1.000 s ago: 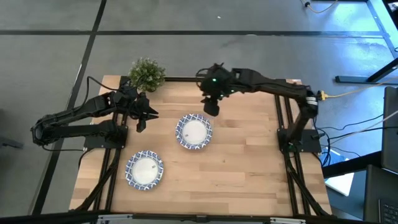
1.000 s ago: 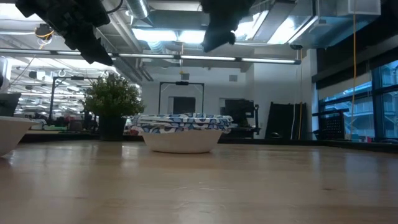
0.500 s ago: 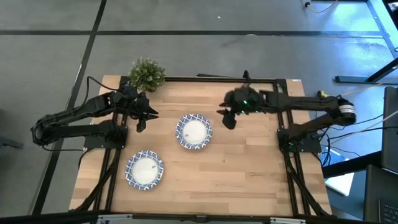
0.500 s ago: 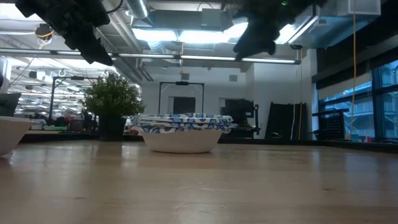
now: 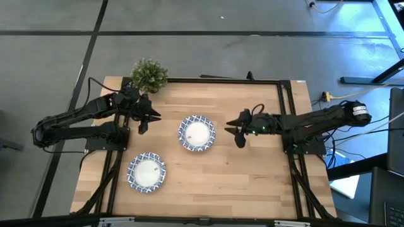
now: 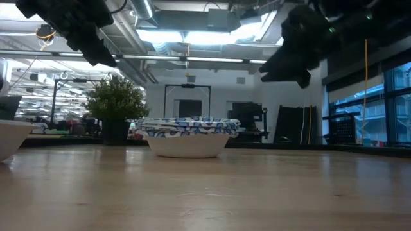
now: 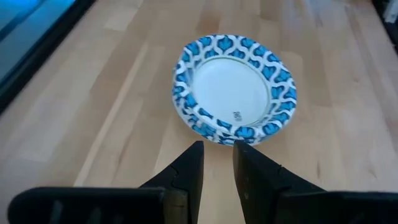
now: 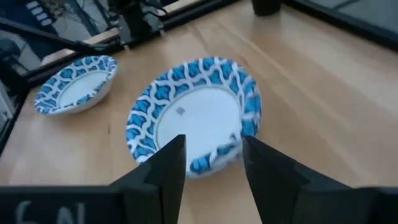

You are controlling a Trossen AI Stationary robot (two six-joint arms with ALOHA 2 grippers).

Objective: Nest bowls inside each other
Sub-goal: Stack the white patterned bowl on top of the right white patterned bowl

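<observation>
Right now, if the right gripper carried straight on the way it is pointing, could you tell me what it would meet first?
Most likely the rim of the central bowl stack. The right gripper hangs empty, fingers apart, aimed at that stack; the high view shows only bare table between them. Its height above the table is uncertain, so it might pass over.

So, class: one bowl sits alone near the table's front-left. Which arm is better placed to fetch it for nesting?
Probably the left. The left gripper hovers on the lone bowl's side, while the right gripper sits beyond the centre bowl stack.
</observation>
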